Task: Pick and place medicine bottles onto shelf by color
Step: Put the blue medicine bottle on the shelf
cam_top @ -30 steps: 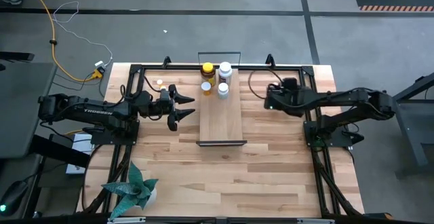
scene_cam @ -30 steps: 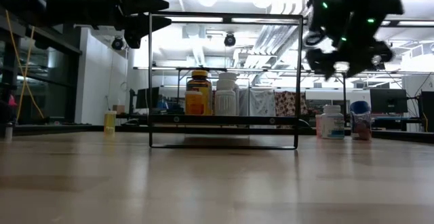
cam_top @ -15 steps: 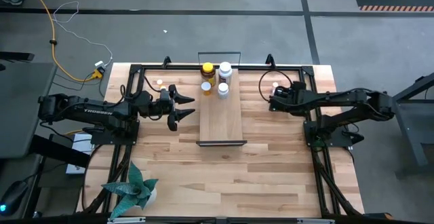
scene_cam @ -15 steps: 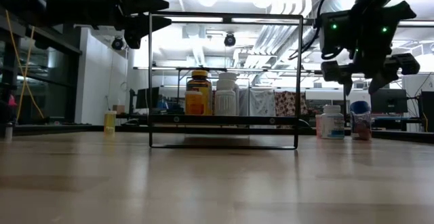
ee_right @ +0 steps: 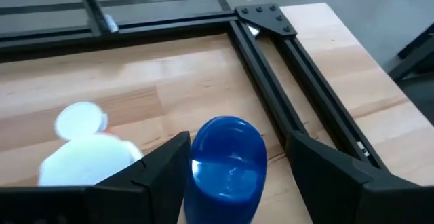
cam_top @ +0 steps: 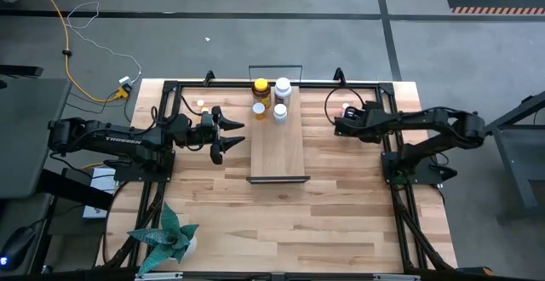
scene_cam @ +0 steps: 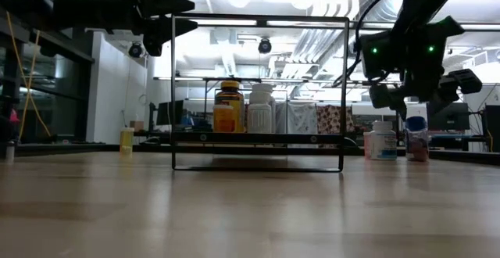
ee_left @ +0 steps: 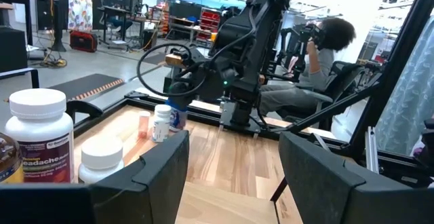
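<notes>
Four bottles (cam_top: 271, 98) stand at your shelf's (cam_top: 278, 151) far end. Your right claw (ee_right: 237, 183) hangs spread wide over the blue-capped bottle (ee_right: 227, 166), with a white bottle (ee_right: 85, 153) just beside it. Your left claw (cam_top: 228, 136) waits released beside the shelf.

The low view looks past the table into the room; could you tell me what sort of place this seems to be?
Probably a robotics lab or workshop: exposed ceiling ducts and lights, a person seated at equipment, and a yellow cable on the bare grey floor beside the wooden table.
</notes>
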